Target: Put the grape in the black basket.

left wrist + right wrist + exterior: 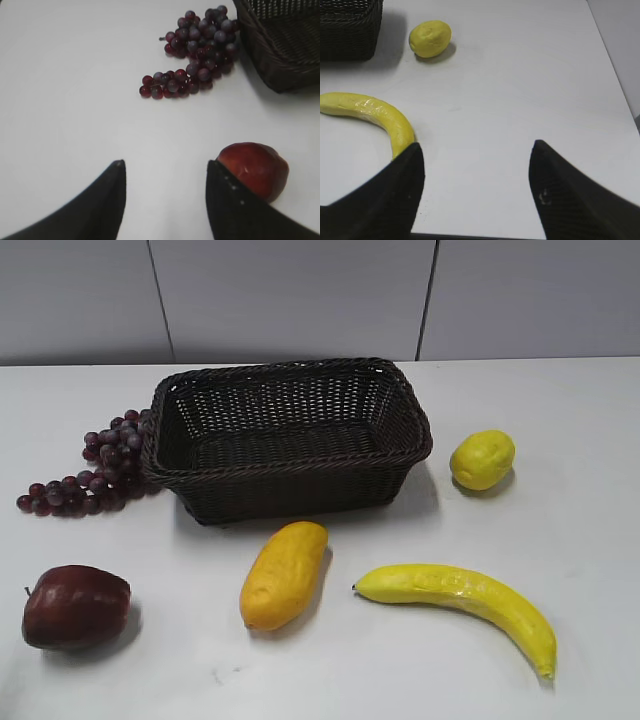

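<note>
The grape (95, 465) is a dark purple-red bunch lying on the white table against the left side of the black basket (290, 375). It also shows in the left wrist view (192, 55), beside the basket's corner (287, 45). The woven basket holds nothing that I can see. My left gripper (165, 165) is open and empty above the table, well short of the grape. My right gripper (476, 145) is open and empty over bare table. Neither gripper shows in the exterior view.
A dark red apple (75, 605) lies front left, just right of the left gripper's finger (255, 167). A yellow-orange mango (283, 573), a banana (465, 605) and a lemon (482, 459) lie in front of and right of the basket. The table edge (620, 95) runs at the right.
</note>
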`<state>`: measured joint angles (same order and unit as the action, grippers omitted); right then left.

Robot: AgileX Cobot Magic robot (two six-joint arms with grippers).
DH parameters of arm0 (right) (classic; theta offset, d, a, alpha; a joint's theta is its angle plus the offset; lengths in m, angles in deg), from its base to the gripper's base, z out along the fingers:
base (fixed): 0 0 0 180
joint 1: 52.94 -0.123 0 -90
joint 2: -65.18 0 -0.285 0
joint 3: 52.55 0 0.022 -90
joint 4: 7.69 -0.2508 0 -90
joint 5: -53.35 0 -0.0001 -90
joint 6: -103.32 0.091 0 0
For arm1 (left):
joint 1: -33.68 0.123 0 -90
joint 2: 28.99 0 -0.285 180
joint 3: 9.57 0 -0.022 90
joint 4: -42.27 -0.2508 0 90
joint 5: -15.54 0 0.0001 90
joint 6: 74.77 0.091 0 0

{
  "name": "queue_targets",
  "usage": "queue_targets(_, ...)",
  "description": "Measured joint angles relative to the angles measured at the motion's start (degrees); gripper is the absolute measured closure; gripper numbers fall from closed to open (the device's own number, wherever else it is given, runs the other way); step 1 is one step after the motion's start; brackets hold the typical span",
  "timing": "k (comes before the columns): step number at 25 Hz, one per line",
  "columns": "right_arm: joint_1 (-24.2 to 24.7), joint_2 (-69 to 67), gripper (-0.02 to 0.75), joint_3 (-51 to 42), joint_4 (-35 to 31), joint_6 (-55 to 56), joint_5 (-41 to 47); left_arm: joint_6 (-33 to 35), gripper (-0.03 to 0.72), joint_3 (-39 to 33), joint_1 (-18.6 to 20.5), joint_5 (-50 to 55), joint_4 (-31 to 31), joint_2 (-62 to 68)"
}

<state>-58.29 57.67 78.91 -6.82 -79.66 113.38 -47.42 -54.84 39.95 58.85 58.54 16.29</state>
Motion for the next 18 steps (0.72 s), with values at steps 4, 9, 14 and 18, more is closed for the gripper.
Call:
queue_targets(4, 0.0, 0.0, 0.238, 0.0, 0.0, 0.0, 0.0, 4.9, 0.207, 3.3, 0.0, -0.8, 0.8, 8.9)
queue_targets(9, 0.0, 0.0, 0.238, 0.0, 0.0, 0.0, 0.0, 16.4, 0.207, 8.6, 0.0, -0.9, 8.6, 19.9)
queue_targets(14, 0.0, 0.0, 0.238, 0.0, 0.0, 0.0, 0.0, 28.4, 0.207, 15.3, 0.0, 3.0, 19.5, 32.2)
queue_targets(18, 0.0, 0.0, 0.238, 0.0, 0.0, 0.0, 0.0, 31.1, 0.207, 21.0, -0.1, 5.1, 21.7, 41.0)
